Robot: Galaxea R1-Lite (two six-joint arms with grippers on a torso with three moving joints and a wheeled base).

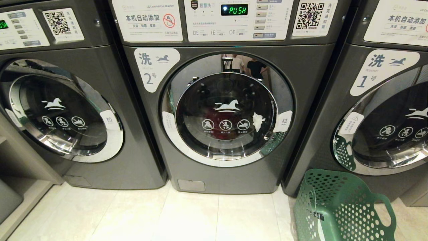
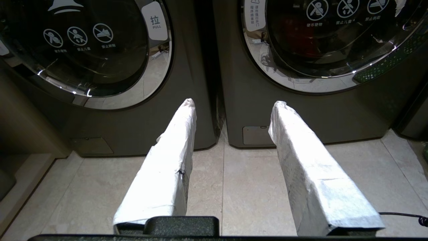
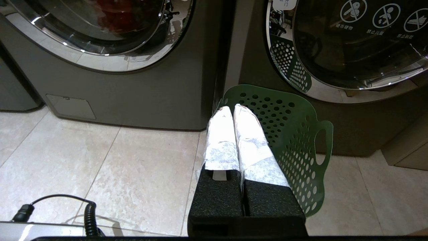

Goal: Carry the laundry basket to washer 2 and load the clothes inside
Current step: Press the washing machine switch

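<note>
Three front-loading machines stand in a row — washer 2 (image 1: 227, 110) in the middle, washer 1 (image 1: 384, 110) on the right, and a third machine (image 1: 67, 110) on the left whose number label is out of view. Each has one round glass door, so three doors in all, and each door carries one white horse logo and three round warning icons. Two QR codes (image 1: 310, 15) show on the panels. One green basket (image 1: 337, 207) sits on the floor. Two grippers — the left gripper (image 2: 234, 103) and the right gripper (image 3: 233, 108) — have two white-wrapped fingers each.
</note>
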